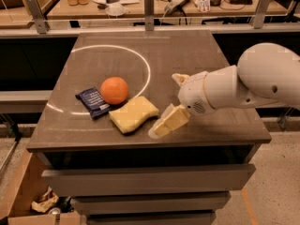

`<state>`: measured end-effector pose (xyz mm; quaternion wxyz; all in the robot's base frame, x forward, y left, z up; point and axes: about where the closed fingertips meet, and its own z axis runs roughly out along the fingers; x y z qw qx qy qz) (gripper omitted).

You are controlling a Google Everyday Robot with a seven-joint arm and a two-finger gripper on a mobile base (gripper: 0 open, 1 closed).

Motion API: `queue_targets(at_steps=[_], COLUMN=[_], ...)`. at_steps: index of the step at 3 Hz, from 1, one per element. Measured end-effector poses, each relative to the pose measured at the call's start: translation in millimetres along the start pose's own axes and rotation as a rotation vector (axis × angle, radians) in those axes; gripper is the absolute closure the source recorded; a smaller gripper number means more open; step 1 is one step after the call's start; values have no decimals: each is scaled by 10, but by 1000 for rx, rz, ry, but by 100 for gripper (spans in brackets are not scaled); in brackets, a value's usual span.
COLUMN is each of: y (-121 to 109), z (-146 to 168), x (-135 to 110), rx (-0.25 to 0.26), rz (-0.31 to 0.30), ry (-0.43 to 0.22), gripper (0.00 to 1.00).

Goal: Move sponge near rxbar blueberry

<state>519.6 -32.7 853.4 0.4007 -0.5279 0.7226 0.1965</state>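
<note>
The pale yellow sponge (133, 114) lies flat on the dark table (187, 55), near the front edge. Its left corner is close to the rxbar blueberry (93, 101), a dark navy wrapper with white print lying just to the left. An orange ball (114, 90) sits just behind the sponge, touching the bar's right end. My gripper (165, 106) is to the right of the sponge, open and empty, with one cream finger (168, 121) just off the sponge's right edge and the other (179, 78) farther back. The white arm reaches in from the right.
A white circle line (140, 60) is painted on the tabletop. Drawers (145, 177) are under the table. A cardboard box (28, 205) with rubbish stands on the floor at lower left. A cluttered bench (140, 3) behind metal rail posts runs along the back.
</note>
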Motion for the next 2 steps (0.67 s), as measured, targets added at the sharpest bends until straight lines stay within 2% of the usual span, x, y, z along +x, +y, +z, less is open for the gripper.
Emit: queue_targets(at_steps=[1, 2], y=[-575, -781], z=[-588, -783], x=[280, 103], rx=[89, 135], rz=[12, -15], ry=[-27, -55], gripper=[0, 0])
